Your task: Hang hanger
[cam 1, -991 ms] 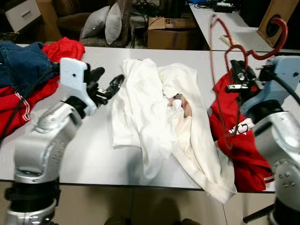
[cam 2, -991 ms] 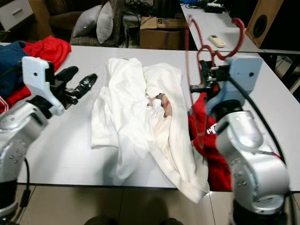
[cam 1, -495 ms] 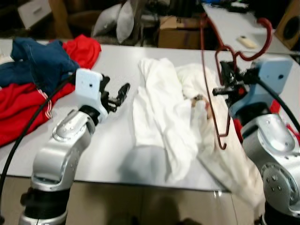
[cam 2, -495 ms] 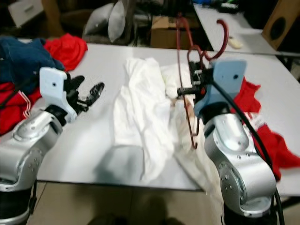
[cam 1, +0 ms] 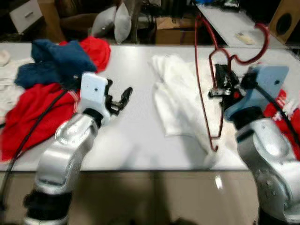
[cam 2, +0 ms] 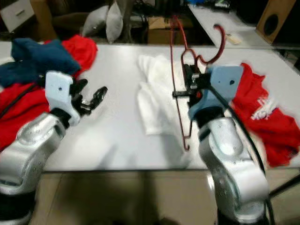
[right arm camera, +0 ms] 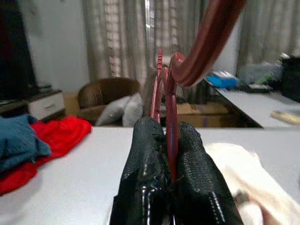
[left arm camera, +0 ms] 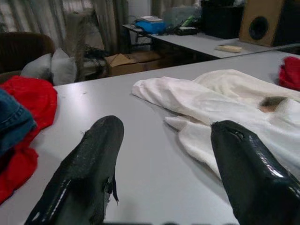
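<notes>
A dark red hanger (cam 1: pixel 203 84) stands upright above the grey table (cam 1: pixel 136 140), its hook (cam 1: pixel 257 44) up and to the right. My right gripper (cam 1: pixel 220 84) is shut on the hanger's neck; the right wrist view has the red neck (right arm camera: pixel 171 140) pinched between both black fingers (right arm camera: pixel 145 187). A white garment (cam 1: pixel 180 101) lies crumpled on the table under and left of the hanger. My left gripper (cam 1: pixel 121 97) hovers over the table left of the garment, open and holding nothing, with its fingers (left arm camera: pixel 89 173) spread wide.
Red and blue clothes (cam 1: pixel 51 70) are heaped at the table's left, and a red garment (cam 2: pixel 260 117) lies at the right. Behind the table are grey cushions (cam 1: pixel 112 21), a cardboard box (cam 1: pixel 173 23), a second table (cam 1: pixel 234 23) and a speaker (cam 1: pixel 283 18).
The camera has swung left, so the whole scene has shifted right. The right gripper still holds the hanger upright; the left gripper stays open over the table.
</notes>
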### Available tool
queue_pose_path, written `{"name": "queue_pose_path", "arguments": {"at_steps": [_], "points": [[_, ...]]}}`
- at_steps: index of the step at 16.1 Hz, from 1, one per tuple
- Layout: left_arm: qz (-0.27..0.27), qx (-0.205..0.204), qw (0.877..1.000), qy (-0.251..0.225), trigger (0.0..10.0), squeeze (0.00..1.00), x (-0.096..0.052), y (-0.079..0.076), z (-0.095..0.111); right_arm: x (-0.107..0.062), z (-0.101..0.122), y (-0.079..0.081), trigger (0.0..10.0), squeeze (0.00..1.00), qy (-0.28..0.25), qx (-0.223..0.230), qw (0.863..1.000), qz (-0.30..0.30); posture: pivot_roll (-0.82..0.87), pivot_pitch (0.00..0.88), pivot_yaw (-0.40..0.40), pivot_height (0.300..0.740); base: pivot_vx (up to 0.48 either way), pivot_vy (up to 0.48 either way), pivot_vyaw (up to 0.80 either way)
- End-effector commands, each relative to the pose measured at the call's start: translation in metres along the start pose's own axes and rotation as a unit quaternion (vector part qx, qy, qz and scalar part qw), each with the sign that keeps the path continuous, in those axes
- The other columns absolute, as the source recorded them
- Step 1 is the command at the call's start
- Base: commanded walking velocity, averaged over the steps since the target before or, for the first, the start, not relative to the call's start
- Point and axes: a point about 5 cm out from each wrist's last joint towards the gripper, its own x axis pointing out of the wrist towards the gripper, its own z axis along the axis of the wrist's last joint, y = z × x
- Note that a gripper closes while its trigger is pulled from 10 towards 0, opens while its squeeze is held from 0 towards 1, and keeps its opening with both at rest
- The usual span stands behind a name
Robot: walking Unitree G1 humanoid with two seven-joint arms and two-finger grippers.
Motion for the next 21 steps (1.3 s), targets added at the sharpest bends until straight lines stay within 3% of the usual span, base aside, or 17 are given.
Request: {"name": "queue_pose_path", "arguments": {"at_steps": [1, 5, 10, 15, 16, 19, 21], "points": [[0.006, 0.01, 1.0, -0.004, 10.0, 0.0, 0.0, 0.005, 0.005, 0.0, 0.001, 0.002, 10.0, 0.0, -0.007, 0.003, 1.0, 0.002, 0.01, 0.057, 0.008, 0.74, 0.0, 0.48, 0.0], [0.007, 0.015, 1.0, 0.0, 10.0, 0.0, -0.003, 0.006, 0.002, -0.004, -0.008, 0.0, 10.0, 0.0, 0.013, 0.006, 1.0, -0.006, 0.01, 0.063, 0.007, 0.74, 0.0, 0.48, 0.0], [0.017, 0.025, 0.999, 0.012, 10.0, 0.0, -0.004, 0.011, -0.004, -0.019, -0.046, 0.003, 10.0, 0.0, 0.096, 0.004, 0.995, 0.017, 0.01, 0.059, 0.003, 0.74, 0.0, 0.48, 0.0], [0.013, 0.022, 0.999, 0.028, 10.0, 0.0, -0.005, 0.015, -0.014, -0.025, -0.06, -0.001, 10.0, 0.0, 0.114, 0.014, 0.993, 0.0, 0.01, 0.057, 0.004, 0.74, 0.0, 0.288, 0.0], [0.021, 0.013, 0.999, 0.031, 10.0, 1.0, -0.004, 0.016, -0.017, -0.026, -0.061, -0.002, 10.0, 0.0, 0.114, 0.016, 0.993, -0.004, 0.01, 0.056, 0.005, 0.74, 0.0, -0.48, -0.68], [0.016, -0.006, 1.0, 0.025, 10.0, 1.0, -0.004, 0.014, -0.019, -0.027, -0.062, -0.005, 10.0, 0.0, 0.113, 0.02, 0.993, -0.01, 0.01, 0.055, 0.005, 0.74, 0.0, -0.32, -0.79], [0.027, 0.009, 0.999, 0.025, 10.0, 1.0, -0.006, 0.017, -0.025, -0.028, -0.066, -0.007, 10.0, 0.0, 0.112, 0.023, 0.993, -0.014, 0.01, 0.051, 0.005, 0.74, 0.0, 0.0, -0.79]]}}
